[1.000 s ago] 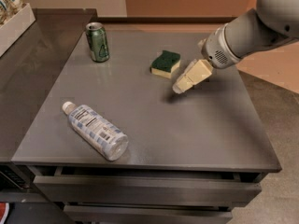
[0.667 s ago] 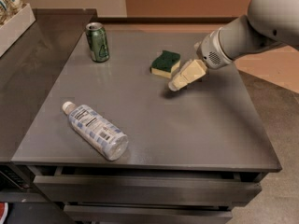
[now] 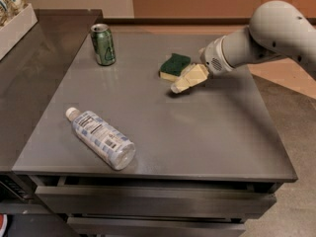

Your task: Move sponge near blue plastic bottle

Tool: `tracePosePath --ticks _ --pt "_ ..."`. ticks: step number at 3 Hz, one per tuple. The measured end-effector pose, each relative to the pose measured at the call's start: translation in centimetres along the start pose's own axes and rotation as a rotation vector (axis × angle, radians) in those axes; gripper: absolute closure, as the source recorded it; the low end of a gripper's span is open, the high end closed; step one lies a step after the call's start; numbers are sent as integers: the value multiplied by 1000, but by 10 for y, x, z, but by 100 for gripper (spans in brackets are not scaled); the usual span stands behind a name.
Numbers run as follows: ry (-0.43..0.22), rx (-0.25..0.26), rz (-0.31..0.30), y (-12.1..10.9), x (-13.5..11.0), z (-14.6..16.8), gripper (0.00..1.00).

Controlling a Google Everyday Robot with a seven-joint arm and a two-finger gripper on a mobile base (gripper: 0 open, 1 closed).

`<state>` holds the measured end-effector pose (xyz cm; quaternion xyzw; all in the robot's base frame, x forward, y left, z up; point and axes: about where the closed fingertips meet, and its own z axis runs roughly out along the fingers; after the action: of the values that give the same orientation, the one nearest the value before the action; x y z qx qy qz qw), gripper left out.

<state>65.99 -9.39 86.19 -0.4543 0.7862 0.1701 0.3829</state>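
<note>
The sponge (image 3: 174, 66), dark green on top with a pale yellow base, lies flat on the grey table (image 3: 197, 132) towards the back, right of centre. The gripper (image 3: 178, 86) comes in from the right on a white arm; its cream fingers (image 3: 189, 78) point down-left, just right of and in front of the sponge, close to it. The blue plastic bottle (image 3: 100, 137), clear with a white cap and blue-and-white label, lies on its side near the table's front left, far from the sponge.
A green soda can (image 3: 103, 44) stands upright at the back left of the table. A darker counter (image 3: 29, 78) adjoins on the left, with a white box (image 3: 14, 23) at its far end. Drawers (image 3: 148, 201) sit under the table's front edge.
The gripper has moved a little left and back, closer to the sponge. The sponge, bottle and can have not moved.
</note>
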Motion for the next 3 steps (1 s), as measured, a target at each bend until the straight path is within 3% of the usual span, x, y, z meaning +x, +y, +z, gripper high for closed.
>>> tracePosePath --ticks 3 --pt "-58 4 41 -17 -9 33 0"
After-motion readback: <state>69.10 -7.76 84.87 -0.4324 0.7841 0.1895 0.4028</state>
